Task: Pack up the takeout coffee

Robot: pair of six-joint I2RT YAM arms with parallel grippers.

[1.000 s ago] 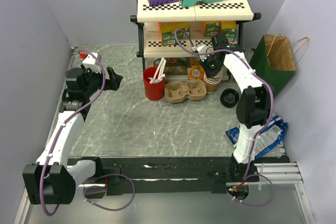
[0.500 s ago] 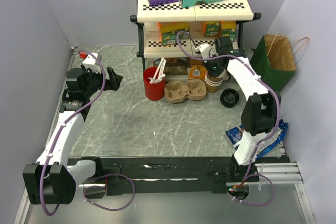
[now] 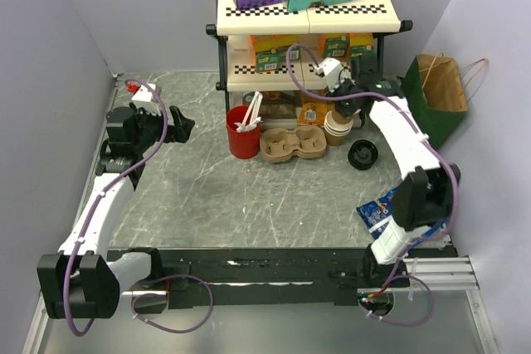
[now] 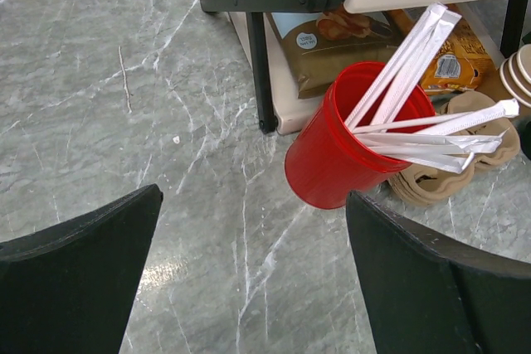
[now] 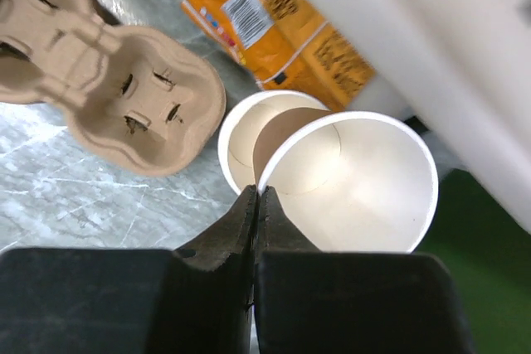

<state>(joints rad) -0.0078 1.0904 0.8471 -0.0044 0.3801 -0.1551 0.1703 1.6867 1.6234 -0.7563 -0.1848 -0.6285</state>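
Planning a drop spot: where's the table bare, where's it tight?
Bare: the marble table between the left pincer, the red cup and the near rail; the back-left corner beside the rack. Tight: in front of the rack, where red cup, cup carrier, cup stack, black lid and the right pincer, shut on a paper cup, crowd.

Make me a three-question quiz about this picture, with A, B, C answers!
1. Where is the cardboard cup carrier? A on the top shelf; B on the table in front of the rack; C in the green bag.
2. What colour is the cup holding wrapped sticks? A blue; B red; C yellow.
3. What is the right gripper doing? A wide open; B holding a snack bag; C pinched on a pale cup's rim.
Answers: 1 B, it lies by the rack's feet. 2 B, bright red in the left wrist view. 3 C, it is closed on the rim.
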